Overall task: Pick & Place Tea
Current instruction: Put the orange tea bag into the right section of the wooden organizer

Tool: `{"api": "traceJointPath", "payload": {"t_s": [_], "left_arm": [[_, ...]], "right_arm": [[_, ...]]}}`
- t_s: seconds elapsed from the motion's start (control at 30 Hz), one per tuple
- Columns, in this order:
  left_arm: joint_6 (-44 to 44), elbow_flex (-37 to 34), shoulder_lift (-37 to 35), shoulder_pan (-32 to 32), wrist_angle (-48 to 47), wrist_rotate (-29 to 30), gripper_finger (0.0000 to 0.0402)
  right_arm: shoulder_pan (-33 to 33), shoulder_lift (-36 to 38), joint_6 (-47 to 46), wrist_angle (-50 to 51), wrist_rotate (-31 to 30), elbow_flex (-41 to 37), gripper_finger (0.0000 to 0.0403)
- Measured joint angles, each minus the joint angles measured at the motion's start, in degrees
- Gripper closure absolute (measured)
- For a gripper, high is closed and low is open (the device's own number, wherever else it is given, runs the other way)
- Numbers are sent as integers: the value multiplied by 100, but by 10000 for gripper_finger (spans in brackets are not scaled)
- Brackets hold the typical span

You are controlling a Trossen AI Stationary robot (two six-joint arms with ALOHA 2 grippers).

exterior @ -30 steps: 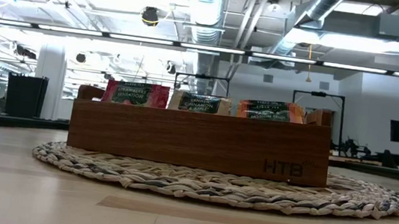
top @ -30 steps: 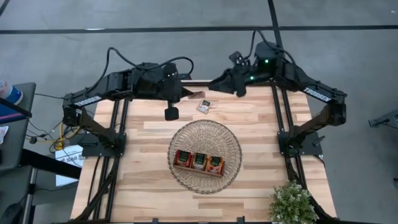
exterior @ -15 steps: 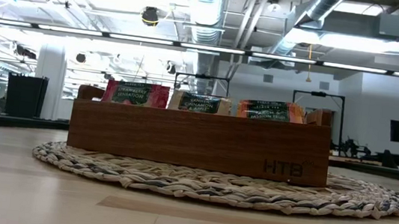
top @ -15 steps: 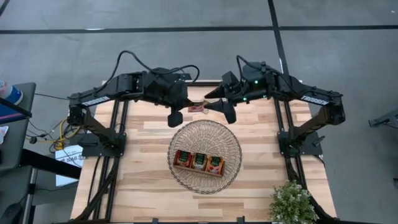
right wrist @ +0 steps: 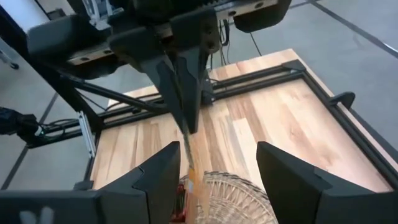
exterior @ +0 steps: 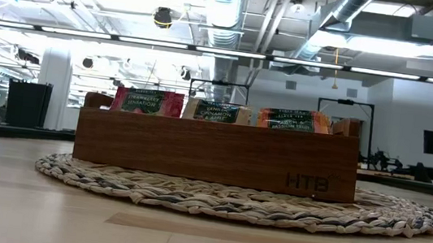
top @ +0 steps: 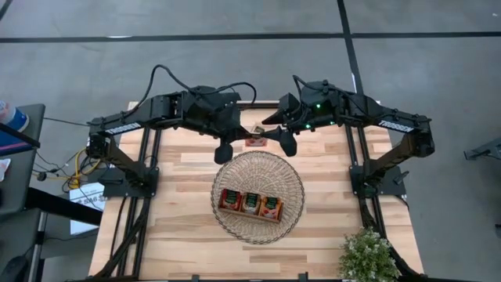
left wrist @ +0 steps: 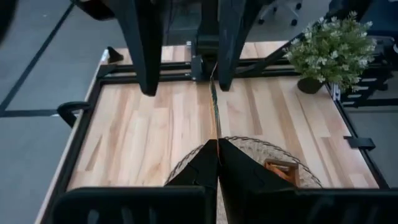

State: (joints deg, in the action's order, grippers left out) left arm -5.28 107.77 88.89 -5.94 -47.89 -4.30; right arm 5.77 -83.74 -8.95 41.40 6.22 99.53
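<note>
Shifted sachet (top: pixel 254 142) between both end effectors

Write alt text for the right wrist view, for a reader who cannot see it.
The left tool hangs ahead, shut on a thin tea sachet seen edge-on. The sachet dangles between the right tool's open dark fingers, over the wooden table. The rim of a round woven mat shows below.
</note>
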Motion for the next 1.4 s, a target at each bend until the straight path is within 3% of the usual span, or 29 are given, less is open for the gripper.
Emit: {"api": "traceJointPath", "payload": {"t_s": [0.3, 1.07, 1.2, 1.4], "left_arm": [[-51, -11, 51, 5, 218, 59, 401], [-37, -17, 211, 7, 264, -175, 401], [-40, -14, 263, 33, 259, -171, 401], [-70, -13, 259, 36, 276, -168, 401]], "right_arm": [[-93, -1, -1, 511, -20, 0, 200], [-114, -166, 39, 355, 286, 61, 202], [-114, -166, 37, 368, 316, 61, 224], [-77, -166, -3, 634, 453, 61, 295]]}}
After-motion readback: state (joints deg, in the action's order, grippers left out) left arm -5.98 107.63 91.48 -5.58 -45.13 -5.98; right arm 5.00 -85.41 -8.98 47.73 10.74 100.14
